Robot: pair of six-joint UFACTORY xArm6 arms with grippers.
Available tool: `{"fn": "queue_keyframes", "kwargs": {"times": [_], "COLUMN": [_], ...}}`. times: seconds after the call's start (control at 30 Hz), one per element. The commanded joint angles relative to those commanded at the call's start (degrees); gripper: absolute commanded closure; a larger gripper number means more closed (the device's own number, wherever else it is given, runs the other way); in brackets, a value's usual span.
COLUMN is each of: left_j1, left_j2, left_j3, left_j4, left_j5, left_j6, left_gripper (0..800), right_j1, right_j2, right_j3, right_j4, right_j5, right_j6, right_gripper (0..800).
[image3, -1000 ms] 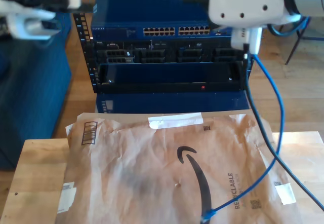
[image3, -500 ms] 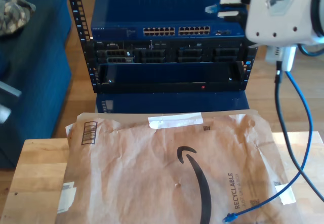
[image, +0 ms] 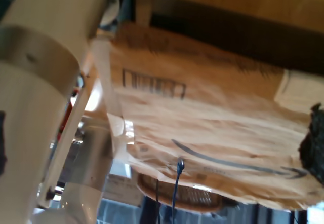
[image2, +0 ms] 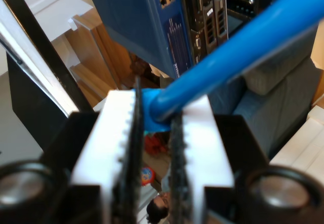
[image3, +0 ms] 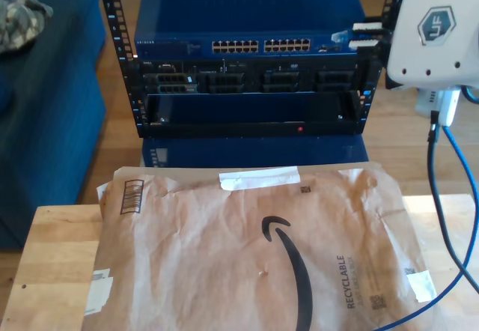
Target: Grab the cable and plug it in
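The cable (image3: pixel 456 145) is thin and bright blue. It hangs from the arm at the exterior view's right and trails past the envelope's near corner. My second gripper (image3: pixel 352 36) is shut on it beside the rack's right post, with a small plug end (image3: pixel 339 37) sticking out toward the blue switch (image3: pixel 247 24) and its row of ports (image3: pixel 262 46). In the second wrist view the white fingers (image2: pixel 202 133) of my second gripper (image2: pixel 154 120) clamp the cable (image2: pixel 228 46), with the switch (image2: pixel 147 26) ahead. In the first wrist view a stretch of the cable (image: pixel 176 181) hangs at the envelope's edge.
A crumpled brown paper envelope (image3: pixel 209 248) covers most of the wooden table (image3: pixel 52 263). The black rack (image3: pixel 247 114) stands behind the table with server units under the switch. A blue sofa (image3: pixel 45 114) fills the exterior view's left. A black robot cable (image3: pixel 438 196) hangs beside the blue one.
The arm holding the cable moved toward the exterior view's right. The cable's loose end slid across the envelope toward the near right corner. The arm at the upper left left the view.
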Motion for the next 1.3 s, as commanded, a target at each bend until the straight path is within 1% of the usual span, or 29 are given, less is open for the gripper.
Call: {"fn": "queue_keyframes", "kwargs": {"times": [0.07,0.13,0.17,0.2,0.27,0.33,0.37,0.47,0.6,0.73,0.83,0.9,1.0,1.13,1.3], "left_j1": [1.76,2.37,3.08,4.31,7.56,11.43,12.57,13.1,13.36,16.44,17.14,17.41,17.85,21.8,22.68], "left_j2": [-3.34,-7.03,-8.88,-9.93,-10.99,-11.69,-12.13,-15.3,-16.53,-19.16,-21.01,-21.01,-21.01,-21.01,-21.01], "left_j3": [4.13,9.49,12.22,14.86,18.55,20.13,21.98,25.58,31.38,33.76,35.78,35.87,35.87,36.04,36.13], "left_j4": [3.6,6.15,6.77,7.38,8.09,8.26,8.44,9.67,9.85,9.85,9.76,9.76,9.41,9.49,9.41], "left_j5": [-0.18,-1.76,-3.69,-6.15,-8.97,-8.97,-9.32,-10.46,-17.23,-20.13,-21.63,-21.89,-21.89,-23.21,-23.82], "left_j6": [3.96,6.42,7.65,8.97,11.6,14.59,15.3,15.56,15.65,16.26,16.79,17.23,20.31,23.74,24.26], "left_gripper": [1,1,1,1,1,1,1,1,1,1,1,1,1,1,1], "right_j1": [0.0,0.0,-0.09,-0.26,-0.7,-0.79,-0.79,-0.79,-1.23,-1.23,-1.23,-1.41,-2.11,-2.11,-2.11], "right_j2": [-0.09,-0.44,-0.97,-1.23,-1.58,-2.2,-2.55,-3.34,-4.13,-4.13,-3.96,-3.96,-4.04,-4.13,-3.78], "right_j3": [0.62,1.49,2.02,2.46,2.99,3.87,4.4,5.89,7.3,7.21,7.3,7.47,8.09,8.09,8.0], "right_j4": [-0.09,0.0,0.0,0.0,0.0,0.0,0.0,0.0,0.09,0.18,0.18,0.26,0.26,0.18,0.44], "right_j5": [0.0,0.0,0.0,0.0,0.0,0.0,0.0,0.0,0.0,0.0,0.0,0.0,0.0,0.0,0.0], "right_j6": [0.0,0.0,0.0,0.0,0.0,0.0,0.0,0.0,0.0,0.0,0.0,0.0,0.0,0.0,0.0], "right_gripper": [800,800,800,800,800,800,800,800,800,800,800,800,800,800,800]}}
